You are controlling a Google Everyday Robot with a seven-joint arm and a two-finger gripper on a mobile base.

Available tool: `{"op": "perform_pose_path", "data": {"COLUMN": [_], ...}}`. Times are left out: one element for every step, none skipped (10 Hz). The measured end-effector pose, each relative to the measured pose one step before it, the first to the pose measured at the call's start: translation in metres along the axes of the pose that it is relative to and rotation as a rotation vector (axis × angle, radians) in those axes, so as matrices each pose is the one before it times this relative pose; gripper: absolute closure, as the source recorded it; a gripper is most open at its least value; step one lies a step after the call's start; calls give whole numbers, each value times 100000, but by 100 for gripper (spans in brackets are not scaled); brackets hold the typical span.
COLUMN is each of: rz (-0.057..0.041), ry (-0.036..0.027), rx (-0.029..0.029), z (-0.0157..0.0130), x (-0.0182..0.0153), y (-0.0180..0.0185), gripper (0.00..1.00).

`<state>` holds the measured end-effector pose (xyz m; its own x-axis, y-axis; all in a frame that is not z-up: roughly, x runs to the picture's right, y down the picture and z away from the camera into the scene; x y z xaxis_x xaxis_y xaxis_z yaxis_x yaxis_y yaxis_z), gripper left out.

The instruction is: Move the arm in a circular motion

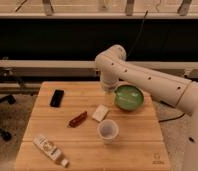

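The big white arm (pixel 147 80) of thick rounded segments with small dark dots reaches in from the right, over the back of the wooden table (pixel 137 152). Its bulky joint (pixel 111 60) bends down. The gripper (pixel 109 89) at the pale tip hangs just left of the green bowl (pixel 129 97), above the table's back middle. Nothing shows in it.
On the table are a black phone (pixel 56 97), a red-brown snack bar (pixel 77 119), a small white block (pixel 99 113), a white cup (pixel 107 130) and a white bottle lying at the front left (pixel 49 149). A chair base (pixel 1 107) stands at the left.
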<state>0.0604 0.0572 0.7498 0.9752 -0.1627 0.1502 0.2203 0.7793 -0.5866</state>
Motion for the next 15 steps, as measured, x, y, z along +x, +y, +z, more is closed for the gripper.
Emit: {"op": "perform_pose_path", "data": {"rz": [-290,434,954,1594,1963,1145,-1381,-702,-362,73,-238,399,514,558,436], "ry": [-881,-601,-611,-844,-800,-553,-612,95,496,-1050,-6,-667,-92,163,-431], "rx": [-25,-311,233,340,326,220,27,47,308,111,706,-113,47,-337,270], "z": [-44,-176,-64,-42,-89,-60,138,-42,16,118,134,223,85,-11,64], "x": [-139,287,306,605,1002,911,431,633,824,-90,220,788,693,471,282], "y": [778,1978,851,479,193,-207,-188,132,-161,-736,-1146,-1401,-538,-143,18], "gripper": [40,28,22,21,24,34,44,47,46,39,31,22,20,20,20]}}
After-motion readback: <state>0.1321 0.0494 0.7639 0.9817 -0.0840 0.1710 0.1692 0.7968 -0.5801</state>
